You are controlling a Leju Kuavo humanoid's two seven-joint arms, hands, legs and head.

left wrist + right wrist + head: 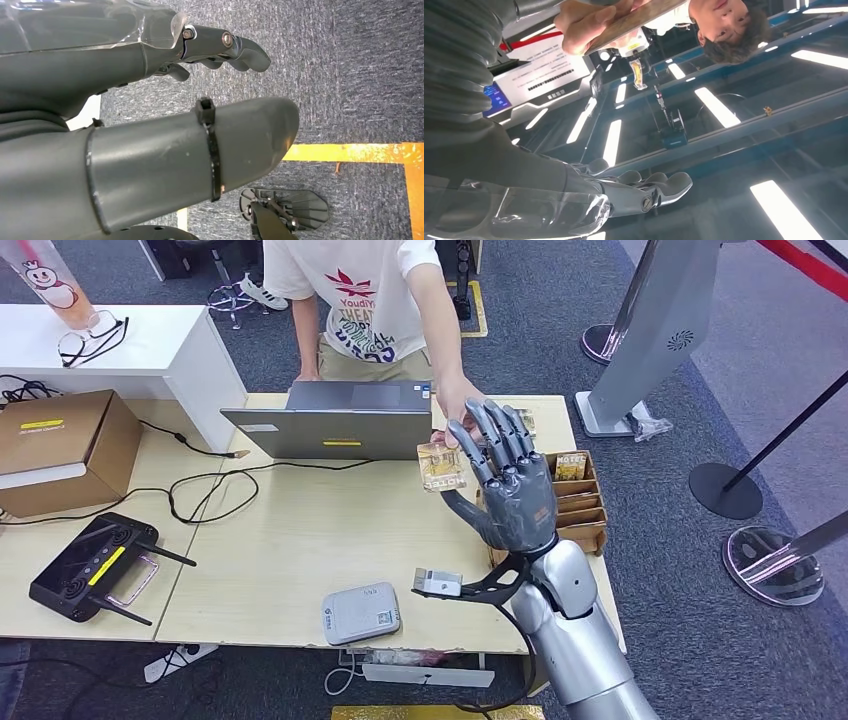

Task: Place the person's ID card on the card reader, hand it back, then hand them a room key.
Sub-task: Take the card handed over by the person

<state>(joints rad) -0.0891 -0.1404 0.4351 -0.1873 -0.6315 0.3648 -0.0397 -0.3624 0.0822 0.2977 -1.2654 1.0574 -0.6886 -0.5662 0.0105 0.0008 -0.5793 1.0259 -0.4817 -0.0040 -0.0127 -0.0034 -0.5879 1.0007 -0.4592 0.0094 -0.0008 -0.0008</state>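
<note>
Our right hand [505, 475]: raised, fingers spread, grasping nothing | card [441, 466]: in person's hand [455, 410], beside ours | card reader [361, 612]: near table [300, 540] edge | our left hand [150, 100]: hanging over carpet, grip unclear

Wooden table [300, 540], laptop [335, 425], card reader [361, 612] (near edge)

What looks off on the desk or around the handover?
Nothing damaged or spilled. The grey card reader sits askew at the near edge of the pale wooden table. The gold-patterned card is in the person's hand, beside the raised right hand, which holds nothing.
</note>
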